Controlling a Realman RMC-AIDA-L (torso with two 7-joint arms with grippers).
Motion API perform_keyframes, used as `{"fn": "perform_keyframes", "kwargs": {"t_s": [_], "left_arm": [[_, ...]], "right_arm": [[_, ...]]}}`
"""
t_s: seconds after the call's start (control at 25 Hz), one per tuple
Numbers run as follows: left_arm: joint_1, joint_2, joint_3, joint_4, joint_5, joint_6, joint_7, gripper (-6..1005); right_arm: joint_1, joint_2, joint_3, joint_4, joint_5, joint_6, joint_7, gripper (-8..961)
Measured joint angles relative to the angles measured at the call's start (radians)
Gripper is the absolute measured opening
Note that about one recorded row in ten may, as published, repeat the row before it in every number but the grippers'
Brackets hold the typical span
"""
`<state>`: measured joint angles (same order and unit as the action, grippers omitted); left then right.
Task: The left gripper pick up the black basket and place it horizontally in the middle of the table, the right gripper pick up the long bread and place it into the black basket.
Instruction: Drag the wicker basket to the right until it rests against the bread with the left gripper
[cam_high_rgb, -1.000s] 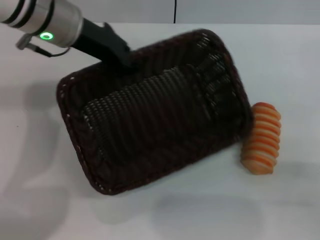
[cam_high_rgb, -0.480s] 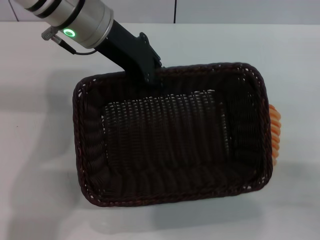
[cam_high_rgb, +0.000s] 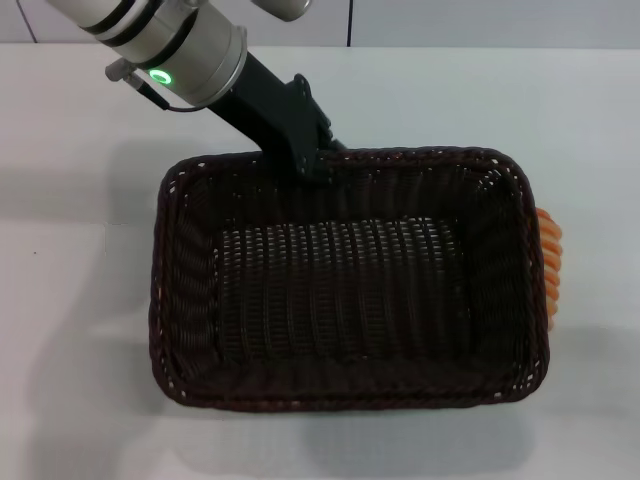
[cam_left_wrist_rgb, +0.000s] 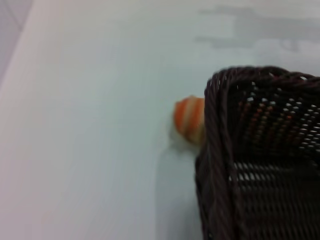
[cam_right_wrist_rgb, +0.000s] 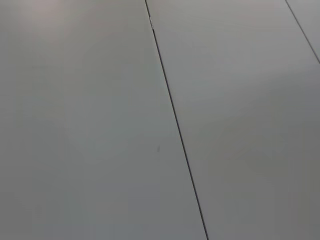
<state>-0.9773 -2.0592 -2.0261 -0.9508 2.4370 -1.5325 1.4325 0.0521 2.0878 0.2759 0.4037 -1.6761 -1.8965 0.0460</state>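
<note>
So, from the far left: the left gripper (cam_high_rgb: 318, 158) comes in on a silver-grey arm w/ a green ring light (cam_high_rgb: 158, 76), slanting down to the far rim of the black basket (cam_high_rgb: 345, 290). Its black jaws are clamped on that braided rim, a bit left of the rim's midpoint. Basket hangs out from the gripper toward the robot, long side running left-right across the table (cam_high_rgb: 80, 250), mouth up, roughly level. Can't tell from the head view whether its base is touching the tabletop or just off it; a soft shadow shows under the left and near edges.

Further right, beyond the basket's right-hand short end as seen from the gripper, the long bread (cam_high_rgb: 549, 265) lies on the table. Only a thin orange strip w/ pale ridges peeks out past the rim, just beside the basket wall; touching or not, can't say. Left wrist view shows the same pair: a basket corner (cam_left_wrist_rgb: 260, 160) close up, openwork sides, and one rounded bread end (cam_left_wrist_rgb: 189, 119) right next to it.

Right gripper isn't visible anywhere; right wrist view shows only a plain grey panelled surface (cam_right_wrist_rgb: 90, 125) w/ a thin seam (cam_right_wrist_rgb: 175, 125).
</note>
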Motion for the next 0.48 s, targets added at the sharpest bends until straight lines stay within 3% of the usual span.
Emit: {"fn": "perform_keyframes", "kwargs": {"t_s": [0.16, 0.32, 0.4, 0.44, 0.48], "left_arm": [[0.008, -0.003, 0.004, -0.010, -0.004, 0.045, -0.004, 295], [0.024, -0.005, 0.005, -0.038, -0.006, 0.089, 0.000, 390], [0.074, -0.011, 0.024, -0.105, -0.019, 0.175, 0.006, 438], [0.149, -0.013, 0.090, -0.189, -0.047, 0.312, 0.004, 462], [0.149, -0.013, 0.090, -0.189, -0.047, 0.312, 0.004, 485]], "right_arm": [[-0.001, 0.000, -0.001, -0.002, 0.000, 0.006, 0.000, 814], [-0.002, 0.000, -0.001, -0.003, 0.000, 0.008, 0.000, 815], [-0.002, 0.000, -0.001, -0.003, 0.001, 0.008, 0.000, 815], [-0.001, 0.000, -0.001, -0.003, 0.001, 0.010, 0.000, 815], [-0.001, 0.000, -0.001, -0.003, 0.001, 0.010, 0.000, 815]]}}
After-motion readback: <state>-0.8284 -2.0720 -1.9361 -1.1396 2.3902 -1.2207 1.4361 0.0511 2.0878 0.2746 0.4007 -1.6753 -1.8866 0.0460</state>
